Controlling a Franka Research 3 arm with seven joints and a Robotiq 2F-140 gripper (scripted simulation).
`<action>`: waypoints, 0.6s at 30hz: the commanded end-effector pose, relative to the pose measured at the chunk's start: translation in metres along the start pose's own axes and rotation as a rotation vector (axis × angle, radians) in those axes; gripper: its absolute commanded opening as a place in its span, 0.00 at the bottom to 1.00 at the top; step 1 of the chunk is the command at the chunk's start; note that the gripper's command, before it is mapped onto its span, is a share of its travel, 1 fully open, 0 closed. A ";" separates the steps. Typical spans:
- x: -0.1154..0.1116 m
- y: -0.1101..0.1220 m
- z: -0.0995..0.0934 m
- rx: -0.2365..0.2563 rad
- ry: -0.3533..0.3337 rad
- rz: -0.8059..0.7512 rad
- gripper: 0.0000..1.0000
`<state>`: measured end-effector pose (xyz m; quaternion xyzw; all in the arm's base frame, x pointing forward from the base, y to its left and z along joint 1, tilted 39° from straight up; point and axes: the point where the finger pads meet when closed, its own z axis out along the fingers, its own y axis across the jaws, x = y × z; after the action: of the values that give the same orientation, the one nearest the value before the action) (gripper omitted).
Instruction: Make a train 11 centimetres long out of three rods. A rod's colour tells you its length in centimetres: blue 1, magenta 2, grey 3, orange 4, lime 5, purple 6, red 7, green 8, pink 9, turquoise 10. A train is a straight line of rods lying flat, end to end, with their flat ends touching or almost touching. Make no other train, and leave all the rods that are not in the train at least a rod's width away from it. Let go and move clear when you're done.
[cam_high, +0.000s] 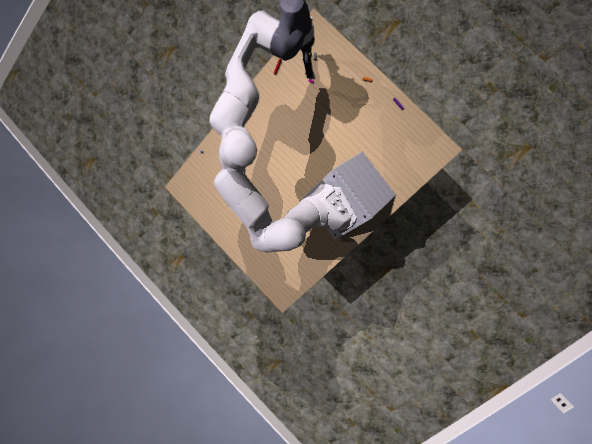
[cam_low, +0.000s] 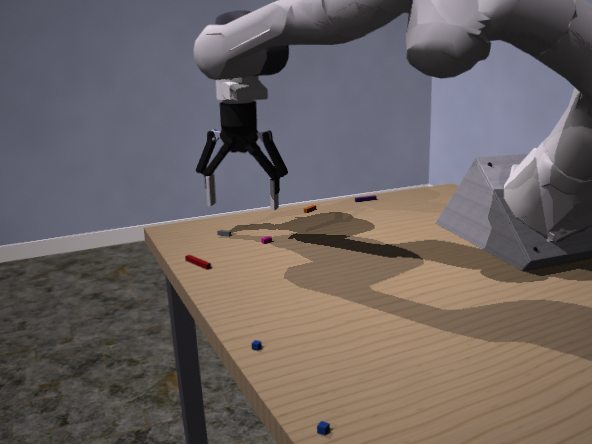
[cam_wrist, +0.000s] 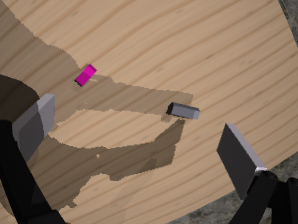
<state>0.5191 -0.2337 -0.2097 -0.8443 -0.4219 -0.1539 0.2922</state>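
Note:
My gripper (cam_low: 241, 196) is open and empty, hanging well above the far corner of the wooden table. In the wrist view (cam_wrist: 143, 143) the short grey rod (cam_wrist: 182, 111) lies on the table between and a little beyond the fingers. It also shows in the exterior view (cam_low: 224, 233), near the table edge. A magenta rod (cam_low: 266, 240) lies close beside it, also in the wrist view (cam_wrist: 85, 75). A red rod (cam_low: 198, 261) lies flat to the left of them. An orange rod (cam_low: 310, 208) and a purple rod (cam_low: 365, 198) lie farther along the back edge. Two blue cubes (cam_low: 256, 345) (cam_low: 323, 428) sit near the front edge.
The robot's grey base (cam_low: 505, 215) stands on the right of the table. The table edge runs close behind the grey rod, with floor beyond it. All rods lie apart from one another.

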 end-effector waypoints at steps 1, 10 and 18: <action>0.024 0.003 0.000 -0.001 0.001 -0.168 1.00; 0.049 0.004 0.000 -0.001 0.001 -0.342 1.00; 0.070 0.005 0.000 -0.001 0.001 -0.491 1.00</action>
<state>0.5615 -0.1951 -0.1781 -0.7582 -0.5594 -0.2022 0.2672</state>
